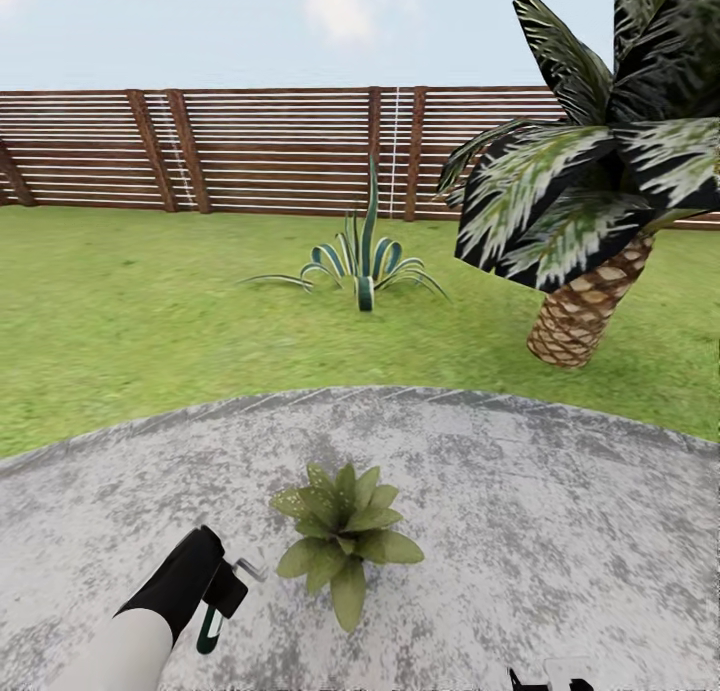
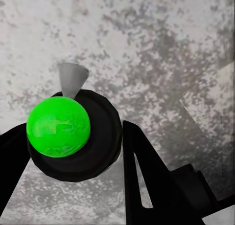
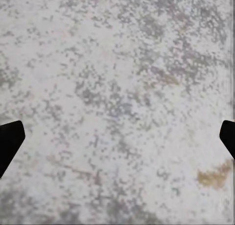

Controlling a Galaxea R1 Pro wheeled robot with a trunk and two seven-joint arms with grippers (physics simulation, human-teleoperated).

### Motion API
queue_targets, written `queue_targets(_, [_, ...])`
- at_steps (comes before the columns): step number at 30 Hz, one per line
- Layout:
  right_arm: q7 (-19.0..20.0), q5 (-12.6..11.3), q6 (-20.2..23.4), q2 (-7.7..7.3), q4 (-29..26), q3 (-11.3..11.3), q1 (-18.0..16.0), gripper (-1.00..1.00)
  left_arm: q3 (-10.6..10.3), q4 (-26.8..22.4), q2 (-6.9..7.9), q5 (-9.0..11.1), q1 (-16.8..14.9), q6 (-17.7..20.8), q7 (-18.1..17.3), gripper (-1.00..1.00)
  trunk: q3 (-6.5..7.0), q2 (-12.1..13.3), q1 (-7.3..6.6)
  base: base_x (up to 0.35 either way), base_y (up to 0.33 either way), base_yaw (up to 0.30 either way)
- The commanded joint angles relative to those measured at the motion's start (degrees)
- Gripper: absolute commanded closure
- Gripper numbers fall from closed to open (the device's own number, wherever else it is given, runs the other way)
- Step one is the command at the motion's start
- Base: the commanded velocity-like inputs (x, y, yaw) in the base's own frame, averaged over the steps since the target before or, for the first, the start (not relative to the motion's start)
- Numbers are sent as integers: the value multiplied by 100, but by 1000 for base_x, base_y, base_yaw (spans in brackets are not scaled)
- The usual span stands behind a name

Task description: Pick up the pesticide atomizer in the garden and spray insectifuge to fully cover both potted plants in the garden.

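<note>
Partly hidden, pesticide atomizer [image 1: 214, 623] in left gripper's [image 1: 222, 593] clasp beside potted plant [image 1: 343, 531]; right gripper [image 3: 117, 142] wide.

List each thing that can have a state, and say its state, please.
pesticide atomizer: held in the left gripper, nozzle toward the plant.
left gripper: shut on the atomizer.
right gripper: open, nothing between its fingers.
potted plant: upright on the paving.

No legible text, label, brand, number or sign appears on any surface. All markings remain unreadable.
</note>
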Motion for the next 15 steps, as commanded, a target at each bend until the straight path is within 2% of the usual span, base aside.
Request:
queue_targets(1, [-16, -50, -14, -1, 1, 51, -2, -100, 24, 1, -6, -36, -2, 16, -49, 100, -5, -2, -2, -32, -51, 2])
queue_targets(5, [-20, -50, -14, -1, 1, 51, -2, -100, 27, 16, 2, -52, -2, 18, -49, 100, -5, -2, -2, -5, -9, 106])
queue_targets(12, [-13, -50, -14, -1, 1, 51, -2, -100, 16, 30, 35, -32, -2, 30, -45, 100, -5, -2, -2, 0, 0, 242])
queue_targets(15, [-12, -50, -14, -1, 1, 51, -2, -100, 16, 94, 61, -43, -2, 28, -43, 100, -5, -2, -2, 0, 0, 68])
